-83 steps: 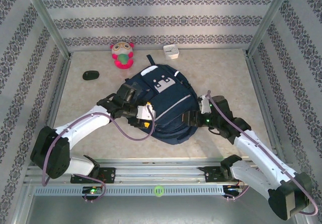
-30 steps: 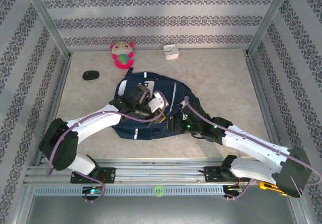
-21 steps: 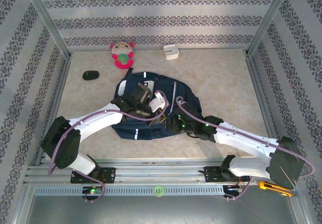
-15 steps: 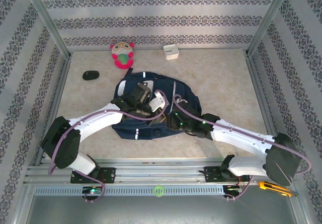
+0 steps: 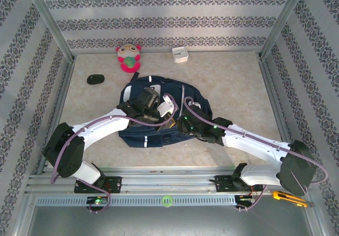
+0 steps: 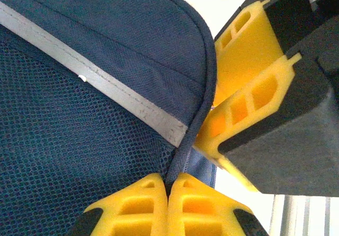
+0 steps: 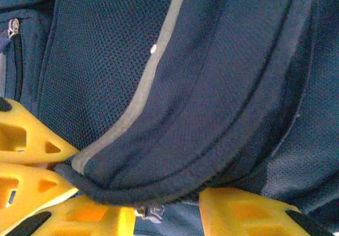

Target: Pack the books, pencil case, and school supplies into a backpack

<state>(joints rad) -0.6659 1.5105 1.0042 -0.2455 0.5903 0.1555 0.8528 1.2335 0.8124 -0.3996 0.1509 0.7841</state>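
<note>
Left gripper [image 6: 168, 178] clamps the backpack [image 6: 106, 61] by its piped rim; right gripper [image 7: 167, 208] straddles it, fingers apart — close it firmly, then spread both gently to widen the mouth.

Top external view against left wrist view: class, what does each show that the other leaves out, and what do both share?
Top external: the plush toy, black oval object, white box and the whole outline of the backpack on the table. Left wrist: close up, the fingers of the left gripper shut on the backpack's piped edge, and the mesh weave. Shared: the navy backpack with its pale stripe.
</note>
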